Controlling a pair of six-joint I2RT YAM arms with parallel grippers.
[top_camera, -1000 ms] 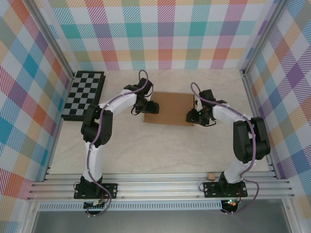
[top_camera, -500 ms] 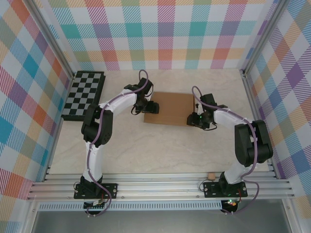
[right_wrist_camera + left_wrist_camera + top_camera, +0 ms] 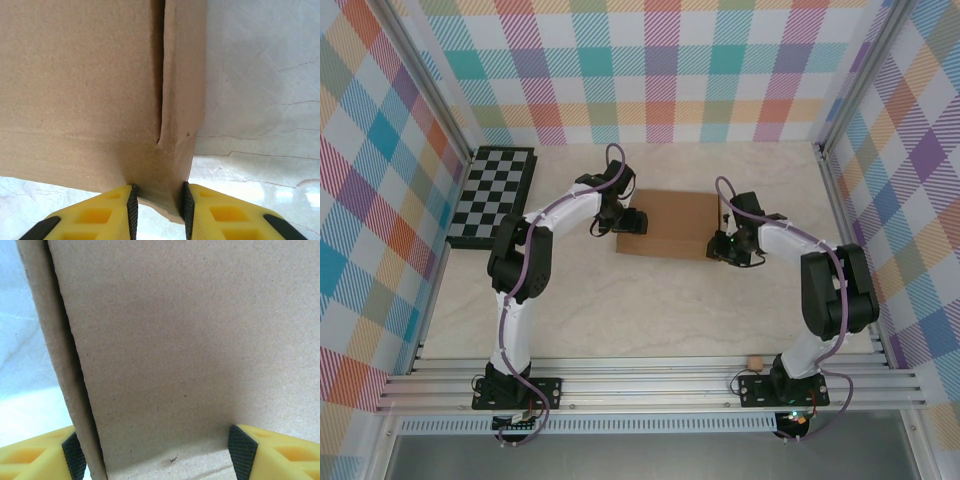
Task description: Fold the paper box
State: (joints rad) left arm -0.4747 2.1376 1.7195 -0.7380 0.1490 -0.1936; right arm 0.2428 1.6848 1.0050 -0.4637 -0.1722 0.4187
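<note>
A: What is the paper box (image 3: pixel 665 222) seen to be made of?
B: Plain brown cardboard, matt and finely fibrous, with faint speckling and a rough cut edge.
A: And the right gripper (image 3: pixel 159 202) at it?
B: Glossy yellow plastic fingers (image 3: pixel 120 205), faced with dull black pads (image 3: pixel 132 215).
A: How is the surface (image 3: pixel 250 75) under the paper box finished?
B: Pale, smooth and marble-veined, with a soft sheen. Left of the paper box, a chessboard (image 3: pixel 492 195) is finished in satin black and grey.
</note>
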